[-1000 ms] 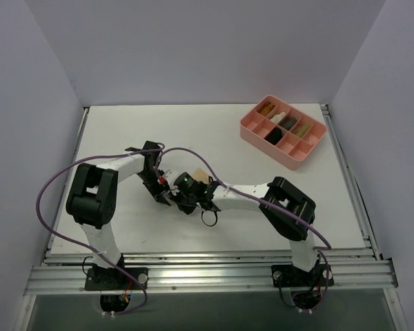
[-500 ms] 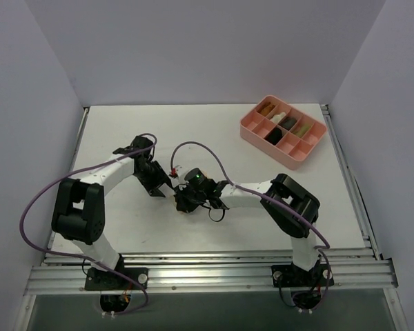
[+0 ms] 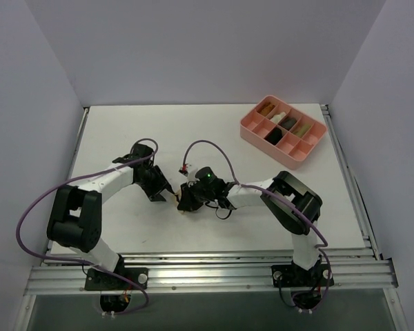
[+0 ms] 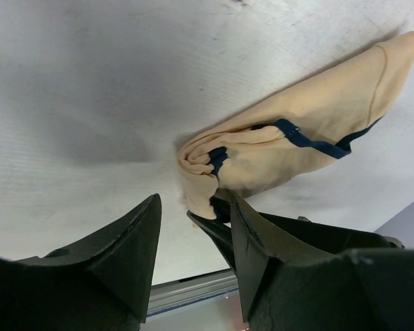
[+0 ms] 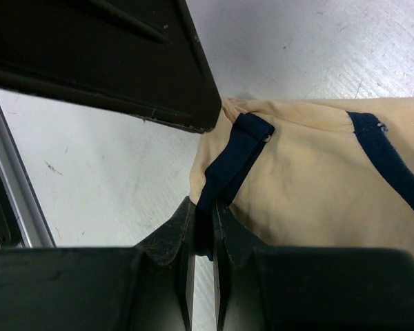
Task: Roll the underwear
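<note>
Since the roll looks only half made, the underwear (image 4: 290, 158) lies on the worktop (image 4: 90, 83) btw. the two arms, near the front-middle of it. One end is curled into a small tight coil and the other end spreads out flat, away from the coil. Its dark trim (image 5: 228, 165) runs across the tan cloth and down to the curled end. I judge the cloth is held this way so the coil does not spring open while the other arm gets ready for a new grip.

Right gripper (image 5: 203, 207): nearly closed, w/ its two fingertips pinching the trim and the cloth edge at the curled end. So it has hold of the underwear, low at the worktop.

Left gripper (image 4: 194, 200): jaws about half open, nothing btw. them. It hangs just beside the curled end, facing the right gripper. One finger is very near the cloth, but whether it touches I cannot tell. Prob. it is placed there to take the coil, or to push it further over the flat part.

Pink tray (image 3: 247, 131) w/ compartments stands well apart, at the far right corner, and seems to play no part at this step.
</note>
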`<state>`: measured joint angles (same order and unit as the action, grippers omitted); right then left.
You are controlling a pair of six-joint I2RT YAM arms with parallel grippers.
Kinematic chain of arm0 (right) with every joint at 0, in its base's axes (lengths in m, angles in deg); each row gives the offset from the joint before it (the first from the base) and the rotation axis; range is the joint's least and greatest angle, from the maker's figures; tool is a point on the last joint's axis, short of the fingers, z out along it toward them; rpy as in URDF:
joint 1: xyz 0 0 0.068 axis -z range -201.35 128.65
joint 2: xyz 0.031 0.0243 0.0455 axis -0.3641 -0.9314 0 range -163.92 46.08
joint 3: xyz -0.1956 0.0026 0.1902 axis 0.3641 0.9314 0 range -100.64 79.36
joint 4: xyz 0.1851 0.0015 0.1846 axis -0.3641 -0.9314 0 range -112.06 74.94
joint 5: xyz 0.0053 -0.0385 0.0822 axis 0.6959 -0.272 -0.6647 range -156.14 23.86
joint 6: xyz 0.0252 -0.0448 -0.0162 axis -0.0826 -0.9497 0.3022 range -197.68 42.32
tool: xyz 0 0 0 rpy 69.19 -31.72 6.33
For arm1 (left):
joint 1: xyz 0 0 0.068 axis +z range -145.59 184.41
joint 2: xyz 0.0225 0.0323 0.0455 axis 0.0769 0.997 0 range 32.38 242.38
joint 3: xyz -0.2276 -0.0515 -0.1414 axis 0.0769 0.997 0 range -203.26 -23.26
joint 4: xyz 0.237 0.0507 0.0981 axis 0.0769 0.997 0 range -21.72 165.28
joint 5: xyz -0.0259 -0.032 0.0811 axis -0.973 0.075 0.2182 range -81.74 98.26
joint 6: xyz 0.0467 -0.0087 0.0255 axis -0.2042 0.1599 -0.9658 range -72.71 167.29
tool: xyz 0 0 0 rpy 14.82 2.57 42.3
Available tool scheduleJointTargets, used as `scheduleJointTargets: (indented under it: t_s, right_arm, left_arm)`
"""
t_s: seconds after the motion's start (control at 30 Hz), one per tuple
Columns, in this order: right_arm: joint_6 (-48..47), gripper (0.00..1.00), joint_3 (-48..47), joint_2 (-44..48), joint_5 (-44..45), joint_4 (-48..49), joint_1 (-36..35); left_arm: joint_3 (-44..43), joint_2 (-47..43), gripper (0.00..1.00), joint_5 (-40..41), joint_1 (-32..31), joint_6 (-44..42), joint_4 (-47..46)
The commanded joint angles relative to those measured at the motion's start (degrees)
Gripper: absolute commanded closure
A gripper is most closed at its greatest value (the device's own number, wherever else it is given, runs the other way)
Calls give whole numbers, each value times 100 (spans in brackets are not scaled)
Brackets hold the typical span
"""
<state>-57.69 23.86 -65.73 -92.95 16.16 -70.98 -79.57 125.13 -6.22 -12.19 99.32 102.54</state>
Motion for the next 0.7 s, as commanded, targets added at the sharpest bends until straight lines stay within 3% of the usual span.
scheduleJointTargets:
  t_s: [0.0, 0.4, 0.67]
  right_arm:
    - [40, 100, 268, -350, -35, -662, 41]
    - [233, 100, 462, -438, -544, -249, 243]
    - [234, 100, 567, -517, -729, -108, 383]
  left_arm:
    - [-38, -29, 47, -160, -98, -97, -534]
    - [112, 331, 48, -433, -247, -158, -1026]
    - [68, 402, 48, -371, -318, -308, -886]
